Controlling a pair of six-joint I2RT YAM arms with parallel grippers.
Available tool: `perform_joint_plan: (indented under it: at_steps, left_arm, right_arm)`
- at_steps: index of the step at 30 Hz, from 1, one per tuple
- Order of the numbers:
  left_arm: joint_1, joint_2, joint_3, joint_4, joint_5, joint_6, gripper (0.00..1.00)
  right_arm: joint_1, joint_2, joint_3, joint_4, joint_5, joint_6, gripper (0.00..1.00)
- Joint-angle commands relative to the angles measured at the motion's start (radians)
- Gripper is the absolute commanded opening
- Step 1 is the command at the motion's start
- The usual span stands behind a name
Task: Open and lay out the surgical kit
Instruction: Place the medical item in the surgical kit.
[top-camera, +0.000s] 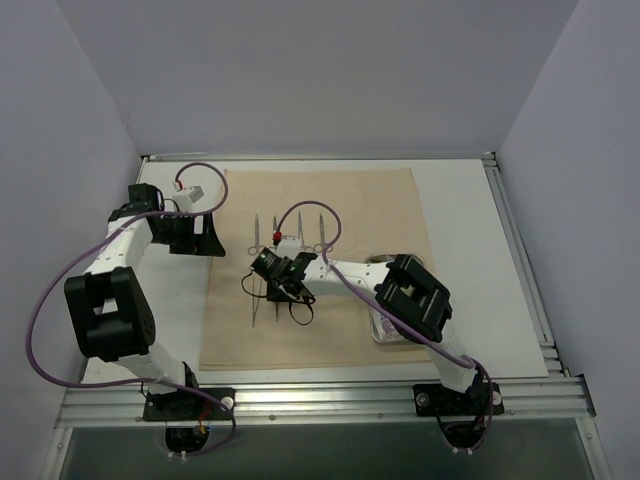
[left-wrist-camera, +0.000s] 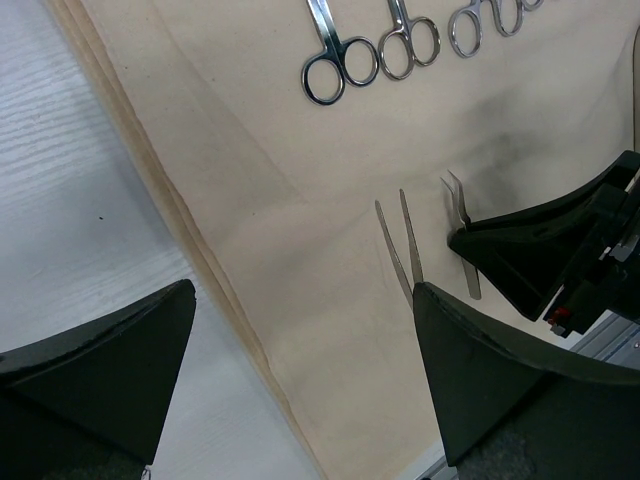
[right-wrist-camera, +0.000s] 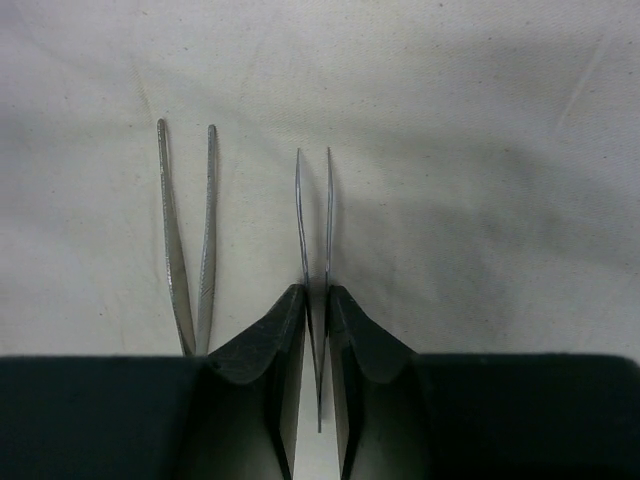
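Observation:
The surgical kit's beige cloth (top-camera: 340, 200) lies spread flat on the table. Several steel ring-handled clamps (top-camera: 275, 228) lie in a row on it, their rings (left-wrist-camera: 340, 65) showing in the left wrist view. My right gripper (right-wrist-camera: 317, 295) is low over the cloth, its jaws a narrow slit apart and shut on thin tweezers (right-wrist-camera: 313, 220), whose arms rest against both pads. A second pair of tweezers (right-wrist-camera: 190, 230) lies flat just to its left. My left gripper (left-wrist-camera: 303, 300) hangs wide open and holding nothing over the cloth's left edge (left-wrist-camera: 200, 240). The steel tray (top-camera: 385, 330) is mostly hidden under the right arm.
White tabletop (left-wrist-camera: 70, 200) borders the cloth on the left. A metal rail (top-camera: 320, 400) runs along the near edge and grey walls enclose the back and sides. The right arm (top-camera: 400, 290) reaches across the cloth's lower right part.

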Motion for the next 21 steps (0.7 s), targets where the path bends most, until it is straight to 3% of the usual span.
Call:
perform_joint_plan:
  at_steps: [1, 11, 15, 21]
  left_arm:
    - [0.015, -0.002, 0.026, -0.002, 0.038, 0.015, 1.0]
    - [0.016, 0.001, 0.03, -0.008, 0.043, 0.015, 1.0]
    - [0.016, -0.004, 0.033, -0.013, 0.043, 0.016, 1.0]
    - [0.016, -0.002, 0.037, -0.016, 0.04, 0.015, 1.0]
  right_arm:
    - [0.007, 0.003, -0.013, -0.035, 0.011, 0.022, 0.14]
    - [0.008, -0.052, 0.003, -0.055, 0.044, 0.016, 0.27]
    - [0.008, -0.095, 0.014, -0.079, 0.082, 0.016, 0.38]
    - [0.008, -0.147, 0.021, -0.105, 0.117, 0.01, 0.4]
